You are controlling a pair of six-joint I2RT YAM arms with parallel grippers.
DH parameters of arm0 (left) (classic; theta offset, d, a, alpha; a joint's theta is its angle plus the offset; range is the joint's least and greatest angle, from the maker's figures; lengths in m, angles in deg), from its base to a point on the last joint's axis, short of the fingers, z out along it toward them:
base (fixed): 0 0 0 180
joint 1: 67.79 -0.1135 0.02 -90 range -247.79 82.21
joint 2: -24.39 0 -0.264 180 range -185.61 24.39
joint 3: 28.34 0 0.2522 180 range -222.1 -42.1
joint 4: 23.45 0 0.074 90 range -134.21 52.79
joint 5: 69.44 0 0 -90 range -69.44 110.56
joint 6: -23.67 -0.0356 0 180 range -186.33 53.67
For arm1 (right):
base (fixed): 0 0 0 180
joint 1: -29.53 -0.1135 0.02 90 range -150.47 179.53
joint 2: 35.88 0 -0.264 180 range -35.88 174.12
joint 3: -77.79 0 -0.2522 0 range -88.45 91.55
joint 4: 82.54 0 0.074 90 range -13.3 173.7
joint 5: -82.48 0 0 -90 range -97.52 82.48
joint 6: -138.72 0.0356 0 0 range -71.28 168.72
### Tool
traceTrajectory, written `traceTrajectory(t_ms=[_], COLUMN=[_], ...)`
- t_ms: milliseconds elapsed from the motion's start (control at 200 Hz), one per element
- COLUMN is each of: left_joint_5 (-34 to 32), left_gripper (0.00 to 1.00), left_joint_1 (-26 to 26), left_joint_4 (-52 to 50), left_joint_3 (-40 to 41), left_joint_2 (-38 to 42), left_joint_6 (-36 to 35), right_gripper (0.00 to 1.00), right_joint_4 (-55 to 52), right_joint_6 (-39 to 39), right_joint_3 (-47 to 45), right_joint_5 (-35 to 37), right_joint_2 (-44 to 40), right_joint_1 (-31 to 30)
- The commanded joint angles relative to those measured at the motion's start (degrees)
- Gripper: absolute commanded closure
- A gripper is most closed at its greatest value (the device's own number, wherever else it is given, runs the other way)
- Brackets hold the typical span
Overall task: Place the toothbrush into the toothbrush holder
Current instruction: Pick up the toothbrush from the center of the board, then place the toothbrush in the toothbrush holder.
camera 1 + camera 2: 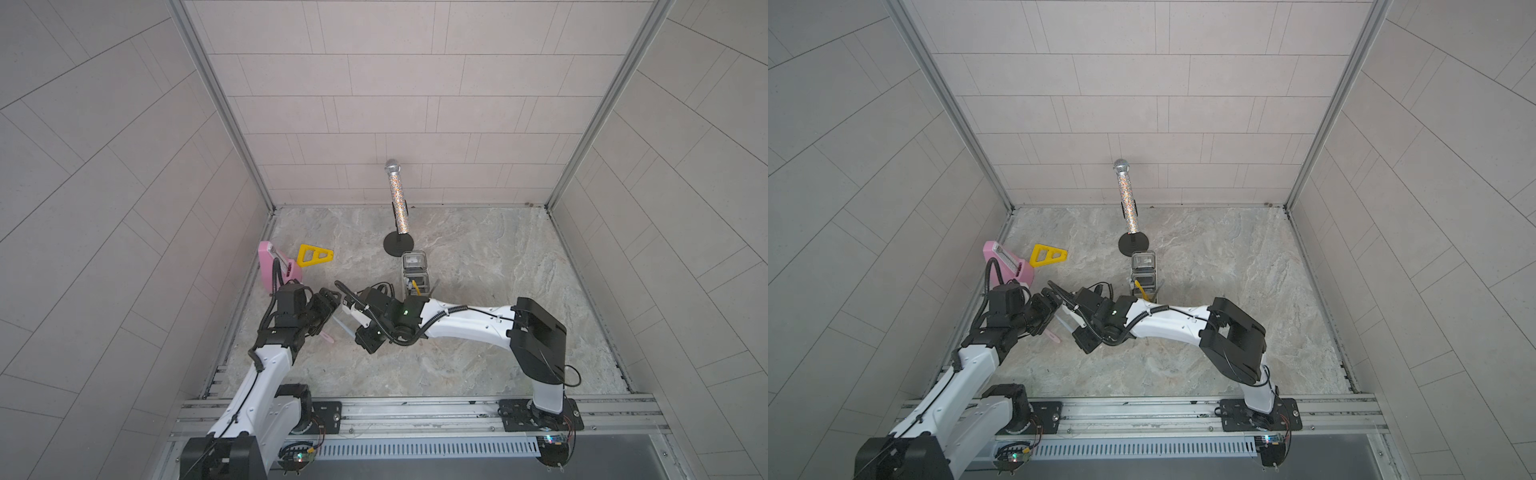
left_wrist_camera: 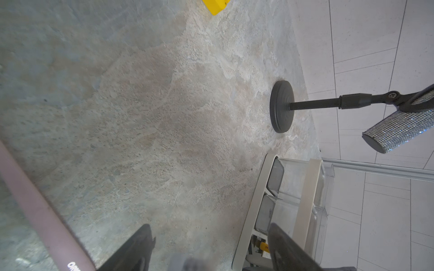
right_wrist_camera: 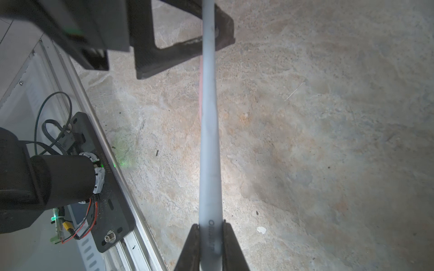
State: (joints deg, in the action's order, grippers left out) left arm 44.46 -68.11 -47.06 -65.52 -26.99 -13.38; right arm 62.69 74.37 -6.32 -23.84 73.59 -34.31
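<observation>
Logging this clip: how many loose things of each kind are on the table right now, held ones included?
Toothbrush: 2 (pale blue one in the right gripper, pink one)
Toothbrush holder: 1
Glittery microphone on black stand: 1
Pink wedge block: 1
Yellow triangle piece: 1
Yellow stick in the holder, kind unclear: 1
Total: 7

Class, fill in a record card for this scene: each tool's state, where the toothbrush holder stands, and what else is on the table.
right tool: shut on the toothbrush, at its pale handle
left tool: open, holding nothing
toothbrush holder: upright on the table, near the microphone stand; toothbrush not yet in it
other things: pink block, yellow triangular piece, pink handle beside the left tool
</observation>
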Motion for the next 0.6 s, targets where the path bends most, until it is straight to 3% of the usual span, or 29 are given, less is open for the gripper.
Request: traceTrajectory(t_ms=[0, 140, 595], left_joint_5=[-1.7, -2.5, -3.4], left_gripper=[0.21, 0.28, 0.74], left_joint_1=[0.8, 1.5, 2.2], left_joint_4=[1.9, 1.9, -0.8], left_joint_3=[0.7, 0.7, -0.4], left_joint_2=[-0.8, -0.9, 1.4], left_joint_6=[0.2, 0.3, 0.3], right_gripper=[0.90, 0.90, 0.90], right_joint_4=[0.3, 0.2, 0.4], right_joint_6=[0.7, 0.6, 0.7], right_joint_3=[-0.4, -0.7, -0.6], right_joint_5=[0.5, 1.0, 1.4], right_joint_2=[-3.3, -4.3, -3.9], right_joint_1=[-0.5, -0.7, -1.3])
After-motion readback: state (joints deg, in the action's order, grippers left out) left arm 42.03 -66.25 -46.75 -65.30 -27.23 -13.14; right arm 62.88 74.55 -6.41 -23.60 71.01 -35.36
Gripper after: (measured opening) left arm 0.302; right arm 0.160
